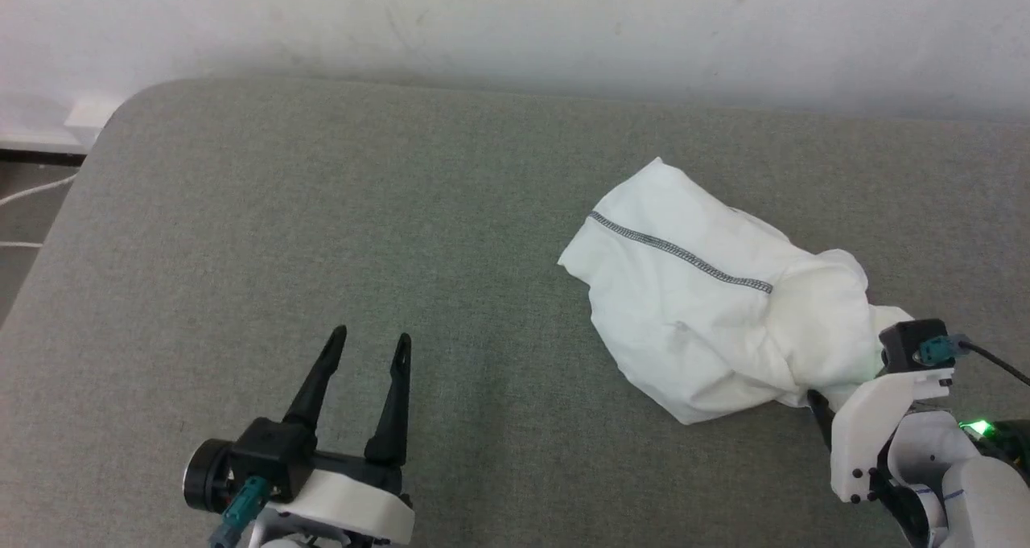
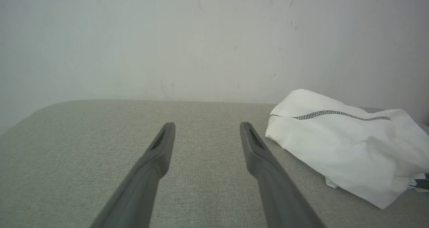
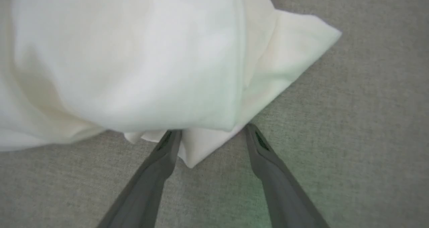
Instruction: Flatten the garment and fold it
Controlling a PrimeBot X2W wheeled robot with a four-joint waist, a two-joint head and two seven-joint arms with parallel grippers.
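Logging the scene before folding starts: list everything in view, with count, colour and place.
garment: one, white with a dark grey zigzag seam, crumpled in a heap on the table's right part.
table: one, grey fabric top, under everything.
wall: one, white, behind the table.
left gripper: one, dark, open, over bare table at lower left, apart from the garment.
right gripper: one, dark, open, tips at the garment's near edge, a fabric corner between them.
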